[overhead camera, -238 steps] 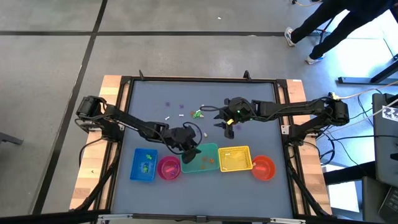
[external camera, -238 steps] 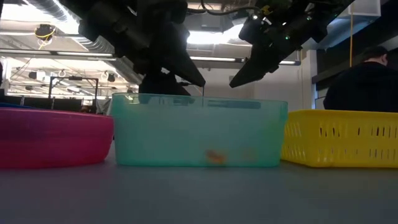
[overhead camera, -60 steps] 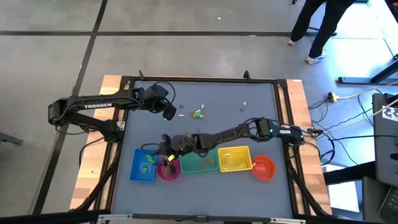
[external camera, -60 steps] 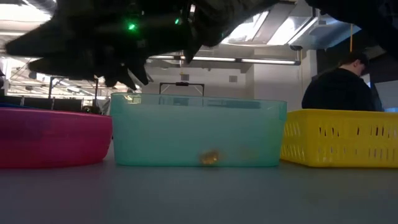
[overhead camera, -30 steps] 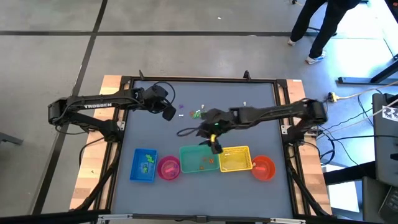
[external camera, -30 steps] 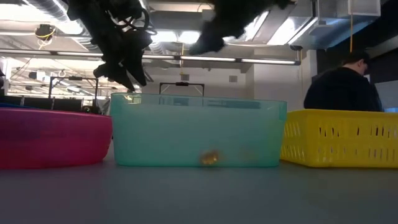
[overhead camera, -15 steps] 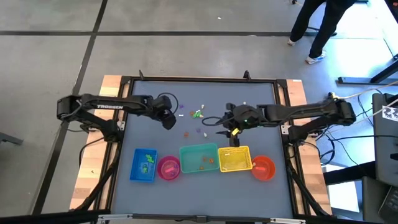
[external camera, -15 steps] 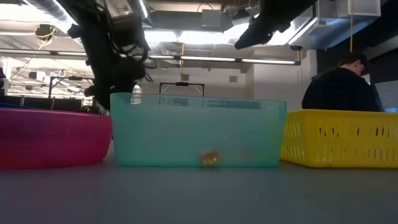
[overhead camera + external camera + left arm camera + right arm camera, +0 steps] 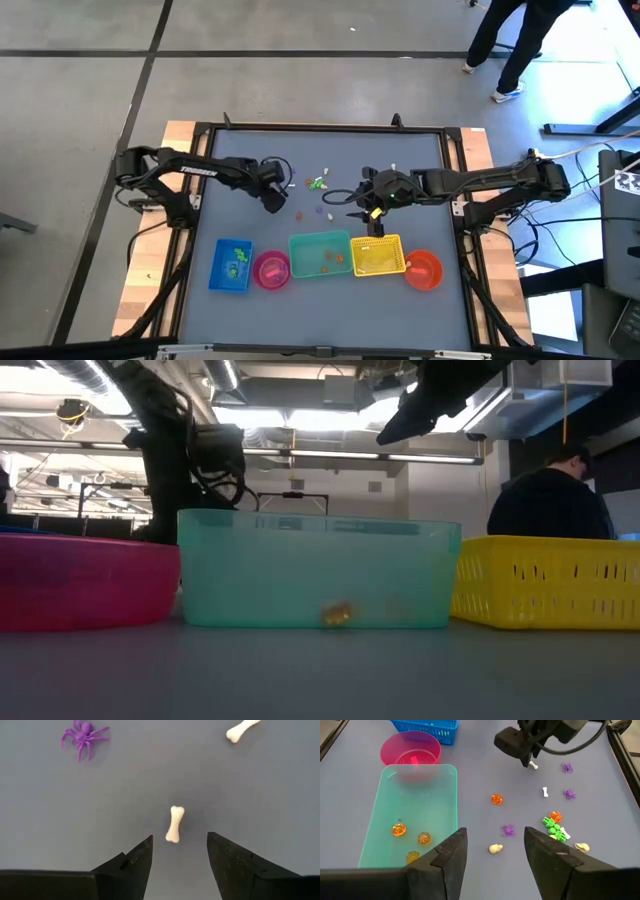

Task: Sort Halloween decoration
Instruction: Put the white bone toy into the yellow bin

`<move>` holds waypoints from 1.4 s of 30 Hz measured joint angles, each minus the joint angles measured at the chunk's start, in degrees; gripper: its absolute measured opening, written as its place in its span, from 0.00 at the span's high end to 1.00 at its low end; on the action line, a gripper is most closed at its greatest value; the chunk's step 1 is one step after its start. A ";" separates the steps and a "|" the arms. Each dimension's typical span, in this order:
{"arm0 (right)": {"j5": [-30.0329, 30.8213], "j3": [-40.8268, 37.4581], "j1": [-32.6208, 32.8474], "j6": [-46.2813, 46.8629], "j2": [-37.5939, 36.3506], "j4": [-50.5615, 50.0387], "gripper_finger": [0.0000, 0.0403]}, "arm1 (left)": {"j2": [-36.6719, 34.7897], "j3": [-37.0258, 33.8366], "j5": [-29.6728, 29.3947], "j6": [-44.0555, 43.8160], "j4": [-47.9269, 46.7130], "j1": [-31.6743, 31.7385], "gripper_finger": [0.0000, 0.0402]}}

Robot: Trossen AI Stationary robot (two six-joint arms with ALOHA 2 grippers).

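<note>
**Inspector A:** Two grippers, both with fingers spread and gripping nothing. The left gripper [image 9: 179, 855] hangs low over the grey table [image 9: 240, 160], a small white bone [image 9: 174, 823] lying just beyond the gap between its fingers. In the left wrist view the bone's long axis runs nearly in line with that gap, one knobbed end toward the fingers.

**Inspector B:** Any writing?

**Inspector A:** White lettering shows on the left arm in the high view; it reads TROSSEN. No other labels.

**Inspector B:** Right side?

**Inspector A:** The right gripper [image 9: 495, 850] is raised above the table's middle. Loose trinkets lie past it: an orange pumpkin [image 9: 496, 799], a purple spider [image 9: 508, 830], a pale skull [image 9: 494, 849], a green piece [image 9: 553, 829] touching another orange pumpkin, and a second white bone [image 9: 545, 792].

**Inspector B:** Sorted items?

**Inspector A:** Three orange pumpkins [image 9: 411, 841] sit in the teal bin [image 9: 380, 845]. The pink bowl [image 9: 410, 749] holds a pink piece; the blue basket [image 9: 232, 264] holds green ones. The yellow basket [image 9: 378, 256] and orange bowl [image 9: 424, 270] complete the row.
</note>
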 joint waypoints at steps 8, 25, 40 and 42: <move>-0.02 0.00 0.00 0.00 0.02 -0.09 0.52 | 1.60 0.02 -0.77 0.06 1.15 1.05 0.60; -0.04 0.02 0.00 -0.02 0.04 -0.17 0.52 | 1.63 0.02 1.30 0.06 1.08 1.62 0.72; -0.04 0.04 0.01 -0.03 0.04 -0.20 0.52 | 1.64 0.07 3.95 0.03 0.58 1.62 0.81; -0.04 0.04 0.02 -0.04 0.04 -0.20 0.52 | 1.64 0.07 3.95 0.03 0.58 1.62 0.82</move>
